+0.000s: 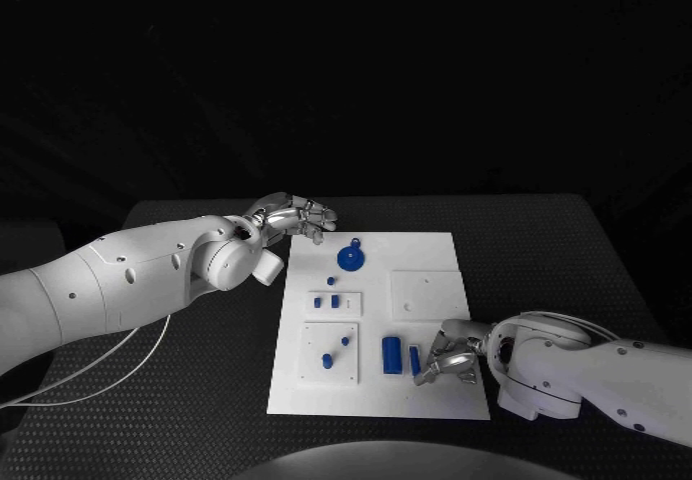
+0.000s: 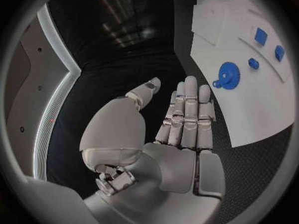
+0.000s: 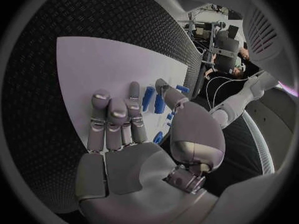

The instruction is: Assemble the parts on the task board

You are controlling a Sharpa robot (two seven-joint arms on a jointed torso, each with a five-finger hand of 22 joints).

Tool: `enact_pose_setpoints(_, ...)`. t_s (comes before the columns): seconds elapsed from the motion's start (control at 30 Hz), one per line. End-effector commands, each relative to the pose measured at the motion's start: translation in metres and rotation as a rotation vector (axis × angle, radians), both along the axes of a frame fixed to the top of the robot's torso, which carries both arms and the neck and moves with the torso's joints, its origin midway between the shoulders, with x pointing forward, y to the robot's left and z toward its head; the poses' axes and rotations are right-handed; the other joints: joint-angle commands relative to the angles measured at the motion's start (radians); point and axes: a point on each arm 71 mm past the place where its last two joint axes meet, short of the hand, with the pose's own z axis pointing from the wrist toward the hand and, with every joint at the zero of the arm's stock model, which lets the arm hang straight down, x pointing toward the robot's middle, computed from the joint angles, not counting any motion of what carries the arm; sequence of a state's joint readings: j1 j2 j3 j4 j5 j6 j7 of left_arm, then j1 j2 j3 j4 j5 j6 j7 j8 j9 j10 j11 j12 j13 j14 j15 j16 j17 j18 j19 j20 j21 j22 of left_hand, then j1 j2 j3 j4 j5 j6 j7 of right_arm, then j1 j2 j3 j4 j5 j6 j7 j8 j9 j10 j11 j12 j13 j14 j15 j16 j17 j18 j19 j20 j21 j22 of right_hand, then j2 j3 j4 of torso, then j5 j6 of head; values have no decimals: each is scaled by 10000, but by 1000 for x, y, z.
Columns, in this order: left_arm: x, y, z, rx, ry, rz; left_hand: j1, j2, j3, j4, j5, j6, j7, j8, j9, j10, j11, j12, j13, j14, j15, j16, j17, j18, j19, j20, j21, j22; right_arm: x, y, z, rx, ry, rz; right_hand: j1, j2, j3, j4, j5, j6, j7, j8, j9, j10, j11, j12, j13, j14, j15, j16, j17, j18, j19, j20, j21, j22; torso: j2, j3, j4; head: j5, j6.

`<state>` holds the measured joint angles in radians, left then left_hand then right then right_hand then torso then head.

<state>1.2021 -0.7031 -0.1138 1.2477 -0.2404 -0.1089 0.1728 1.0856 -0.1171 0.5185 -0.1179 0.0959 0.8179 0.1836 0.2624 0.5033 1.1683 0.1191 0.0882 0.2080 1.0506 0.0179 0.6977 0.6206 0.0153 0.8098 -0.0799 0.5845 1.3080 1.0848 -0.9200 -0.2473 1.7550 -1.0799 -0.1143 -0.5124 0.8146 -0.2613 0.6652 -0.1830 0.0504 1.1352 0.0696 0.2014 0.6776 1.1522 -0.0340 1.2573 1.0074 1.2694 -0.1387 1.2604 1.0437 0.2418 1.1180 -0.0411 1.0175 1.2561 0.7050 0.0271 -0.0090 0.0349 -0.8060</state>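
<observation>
Head view, left to right. Left hand [image 1: 296, 218] hovers above the black table [image 1: 202, 330] at the far left corner of the task board [image 1: 433, 250]; holding nothing. Left wrist view confirms: fingers [image 2: 187, 114] straight and side by side, thumb apart, palm bare, the board's edge beside them.

Task board lies flat mid-table, long side running away from the robot. Far end: a blue gear [image 1: 352, 259] on the board, with a small blue peg [image 1: 356, 242] just on the near side of it. Middle left: a raised white block [image 1: 335, 300] carrying two small blue parts [image 1: 336, 300]. Middle right: a plain white square plate [image 1: 428, 296]. Near left: another white block [image 1: 329, 353] with small blue pegs [image 1: 329, 360] standing in it. Just right of it, two upright-lying blue bars [image 1: 391, 355], side by side.

Right hand [image 1: 447, 362] sits over the board's near right corner, just beside the bars. Right wrist view: fingers [image 3: 115, 119] partly curled over white board, thumb spread, nothing grasped; blue bars lie just past the fingertips.
</observation>
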Motion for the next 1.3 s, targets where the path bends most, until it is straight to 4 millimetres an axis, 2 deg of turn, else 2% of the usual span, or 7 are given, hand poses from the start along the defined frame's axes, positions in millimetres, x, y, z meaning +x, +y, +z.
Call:
enact_pose_setpoints(0.03,-1,-2,1,-74,-33,-173,-39,51,-36,-3,10,-9,26,42,-15,29,10,18,5,79,6,-41,19,206,53,-1,-69,123,2,0,0,-89,-219,-119,-88,85,66,131,-11,25,-33,51,-14,46,-90,-59,9,16,-24,-34,14,200,47,-26,-43,-18,-3,-4,-1,16,-12)
enact_pose_setpoints(0.13,-1,-2,1,-72,-30,-173,-40,52,-36,-2,10,-8,26,43,-16,30,10,19,5,79,6,-42,20,206,53,-1,-70,124,3,-1,0,-229,-354,-134,-89,886,128,123,-12,63,-61,86,-17,106,-119,-62,16,69,-40,-26,19,200,61,-63,-25,-10,-2,-3,-1,22,-19)
enact_pose_setpoints(0.3,-1,-2,1,-71,-32,-170,-41,53,-36,-1,10,-8,26,44,-16,30,10,19,5,79,6,-43,22,206,54,0,-72,125,4,1,1,-399,-567,40,235,1492,537,-169,-12,83,-79,101,-45,157,-138,-77,42,90,-50,-52,15,200,30,-97,-39,-7,-1,2,-6,24,-30)
enact_pose_setpoints(0.53,-1,-3,1,-75,-33,-180,-43,55,-36,1,10,-8,26,46,-17,31,10,19,5,80,6,-45,24,205,55,0,-74,126,4,4,1,-423,-593,111,446,1854,1633,-670,-14,122,-70,134,-118,252,-125,-115,78,138,-22,-86,24,200,51,-28,-8,15,-3,6,-9,30,-35)
enact_pose_setpoints(1.07,-1,-3,1,-72,-34,-177,-43,60,-35,2,12,-8,25,49,-19,31,10,19,5,81,6,-50,30,205,57,-1,-80,130,5,3,-1,-450,-390,82,120,1504,1579,-929,-15,133,-66,187,-149,320,-120,-135,118,188,-4,-105,38,200,117,6,38,27,-4,-3,-1,6,-21)
enact_pose_setpoints(1.2,0,-2,1,-69,-53,-154,-44,60,-35,2,13,-8,25,49,-19,31,10,19,5,81,6,-52,32,205,58,-1,-83,132,5,-4,-2,-284,-152,-71,25,1063,1582,-817,5,108,-49,181,-194,275,-105,-208,65,190,-1,-139,37,200,127,10,7,0,-6,1,-7,7,12)
enact_pose_setpoints(1.3,0,-1,1,-63,-98,-92,-43,60,-34,1,13,-8,25,50,-20,31,9,19,5,82,6,-53,34,205,58,-1,-83,133,6,-9,0,9,24,-139,-81,345,1532,-491,51,-20,6,121,-270,223,-47,-276,56,177,14,-188,38,200,142,29,-28,-29,-11,4,-16,-10,64)
